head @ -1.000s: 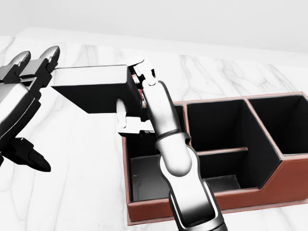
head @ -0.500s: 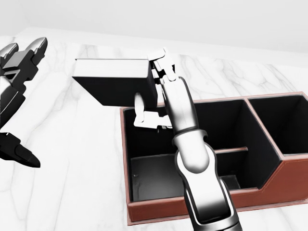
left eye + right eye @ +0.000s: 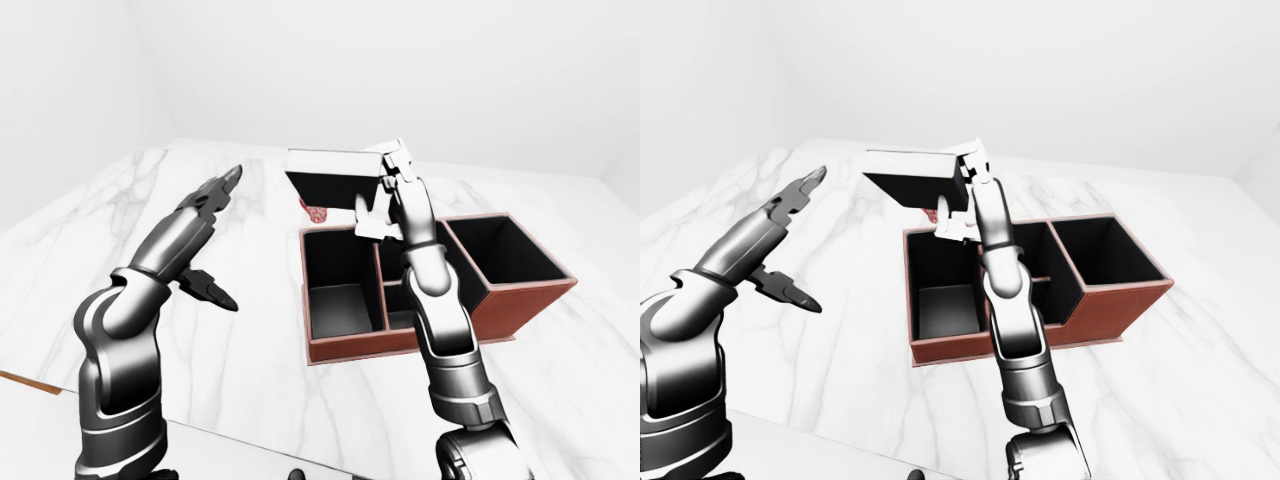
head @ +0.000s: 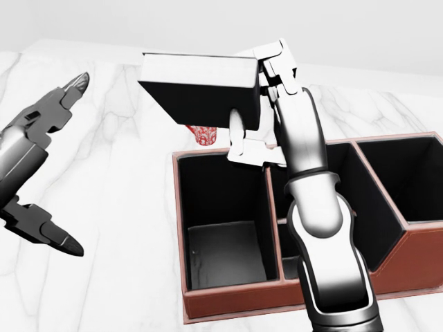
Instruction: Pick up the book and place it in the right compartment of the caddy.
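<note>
The book [image 4: 197, 86], dark with a white face, hangs tilted in the air over the top-left corner of the caddy [image 4: 228, 304]. My right hand [image 4: 255, 104] is shut on the book's right end, thumb below and fingers on top. The caddy is red-brown with black walls: a big left compartment, a split middle one, and the right compartment [image 4: 408, 173] at the head view's right edge. My left hand [image 4: 38, 173] stands open at the left, well apart from the book.
A small red-and-white patterned object [image 4: 203, 135] sits on the white marble table [image 3: 250, 330], just beyond the caddy and under the book. The table's near edge shows at the bottom left of the left-eye view.
My right hand has carried the book up and to the right, over the caddy's left part. The left hand, which was at the book's left end, has stayed about where it was.
</note>
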